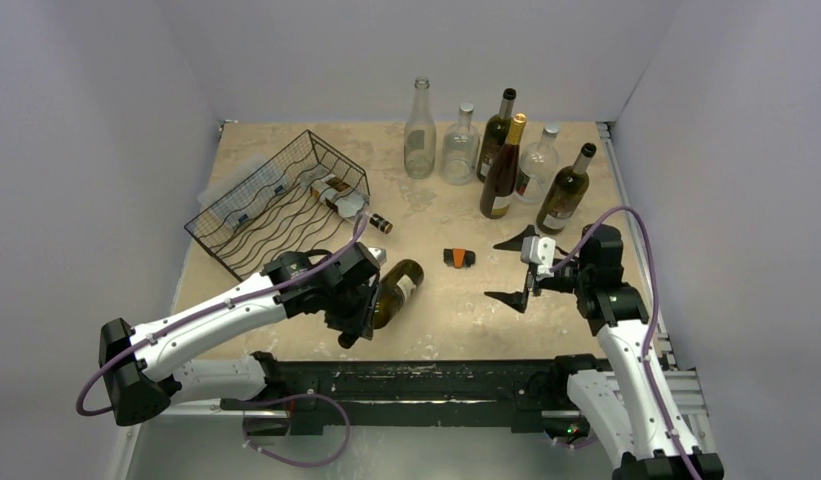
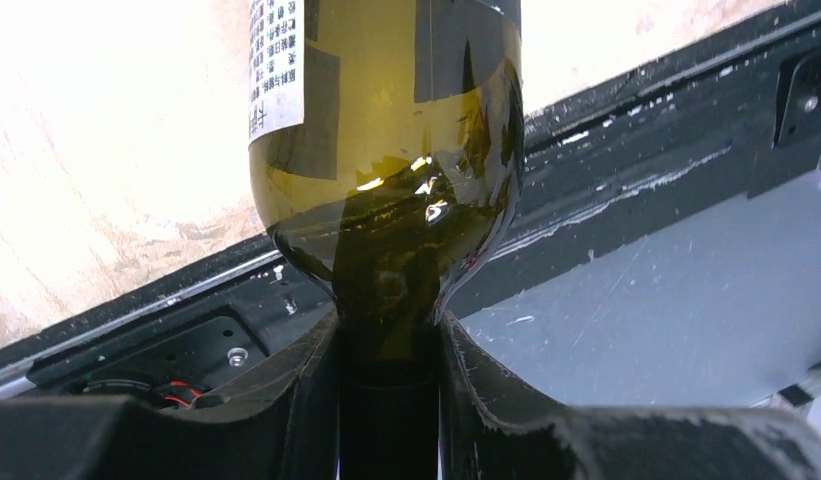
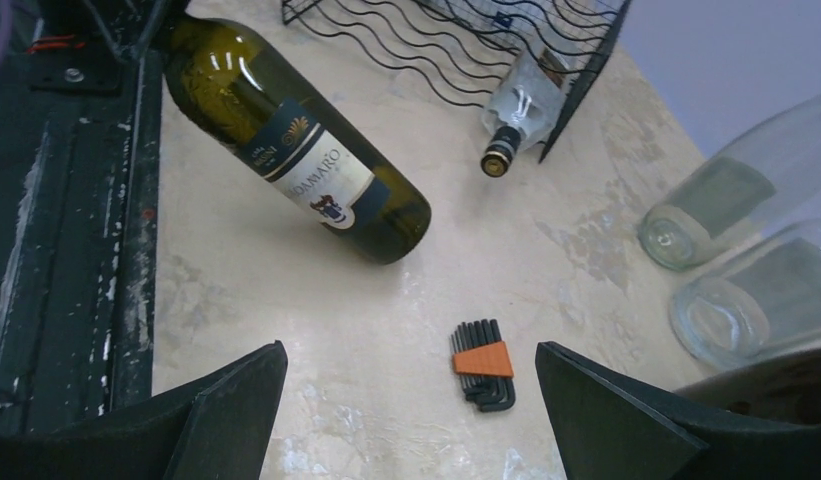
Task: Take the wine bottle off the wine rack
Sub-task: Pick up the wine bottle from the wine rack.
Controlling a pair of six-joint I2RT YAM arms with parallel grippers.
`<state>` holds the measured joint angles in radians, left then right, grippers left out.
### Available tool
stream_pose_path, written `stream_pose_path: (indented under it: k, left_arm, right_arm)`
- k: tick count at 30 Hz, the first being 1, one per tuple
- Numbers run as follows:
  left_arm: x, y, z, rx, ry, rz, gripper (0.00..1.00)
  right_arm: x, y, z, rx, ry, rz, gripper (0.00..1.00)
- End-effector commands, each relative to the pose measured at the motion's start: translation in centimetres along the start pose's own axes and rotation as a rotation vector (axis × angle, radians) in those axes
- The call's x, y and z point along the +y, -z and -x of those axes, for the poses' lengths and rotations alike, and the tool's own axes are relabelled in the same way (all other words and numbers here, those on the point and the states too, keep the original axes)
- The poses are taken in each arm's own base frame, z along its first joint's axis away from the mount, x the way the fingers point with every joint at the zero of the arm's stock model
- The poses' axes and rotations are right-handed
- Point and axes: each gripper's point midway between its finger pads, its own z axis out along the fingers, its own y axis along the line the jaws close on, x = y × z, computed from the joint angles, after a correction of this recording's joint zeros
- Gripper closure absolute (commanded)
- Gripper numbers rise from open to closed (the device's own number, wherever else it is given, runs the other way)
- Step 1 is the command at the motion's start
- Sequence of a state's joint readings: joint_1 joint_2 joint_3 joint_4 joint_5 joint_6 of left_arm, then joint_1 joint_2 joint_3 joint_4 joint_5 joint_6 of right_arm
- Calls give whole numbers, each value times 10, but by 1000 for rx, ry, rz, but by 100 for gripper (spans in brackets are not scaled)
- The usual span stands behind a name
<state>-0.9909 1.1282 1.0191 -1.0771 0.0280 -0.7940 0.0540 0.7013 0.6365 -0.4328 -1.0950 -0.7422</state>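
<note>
One wine bottle [image 1: 396, 288], dark green with a pale label, is already clear of the wine rack [image 1: 276, 200]. It hangs tilted over the bench [image 1: 436, 320] just in front of the rack, and the left tool [image 2: 389, 335] is clamped on its neck. We judge the lifting-out done; what is left is to pass the bottle to the right tool and then let go with the left. A second bottle [image 1: 338, 195], of clear glass, lies in the rack with its neck poking out past the frame, so if that one counts too, more is left. The right tool [image 1: 514, 270] hovers with its fingers wide apart, holding nothing, near the hex keys [image 1: 458, 257]. We cannot tell whether the green bottle's base touches the bench. Its cap end pokes out past the left fingers, and most of the rack is cut off in the right wrist view.
</note>
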Motion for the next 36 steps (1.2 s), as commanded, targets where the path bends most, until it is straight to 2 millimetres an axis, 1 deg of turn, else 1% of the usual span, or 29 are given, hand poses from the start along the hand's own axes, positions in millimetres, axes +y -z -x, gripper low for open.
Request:
stream_pose_path:
  k: [1, 5, 8, 13, 15, 19, 21, 26, 36]
  left_arm:
    - [-27, 17, 11, -37, -163, -149, 100]
    - [-38, 15, 10, 15, -229, -187, 100]
    - [-45, 13, 13, 36, -264, -198, 100]
    - [-54, 6, 19, 66, -295, -206, 100]
    - [-58, 3, 21, 75, -299, -209, 100]
    - [-66, 1, 27, 78, -306, -226, 100]
    - [-71, 1, 29, 79, -308, -236, 100]
    - [-81, 0, 33, 91, -311, -265, 100]
    - [-96, -3, 41, 100, -308, -296, 100]
  right_arm:
    - [13, -4, 22, -52, 153, 118, 1]
    - [16, -17, 17, -6, 229, 197, 1]
    - [27, -28, 8, 11, 318, 295, 1]
    - [29, -42, 7, -3, 377, 350, 1]
    - [33, -49, 8, -15, 390, 371, 1]
    - [47, -65, 4, -36, 391, 407, 1]
    - [53, -70, -3, -34, 381, 416, 1]
    - [52, -82, -10, -24, 360, 384, 1]
    - [61, -92, -26, 17, 350, 392, 1]
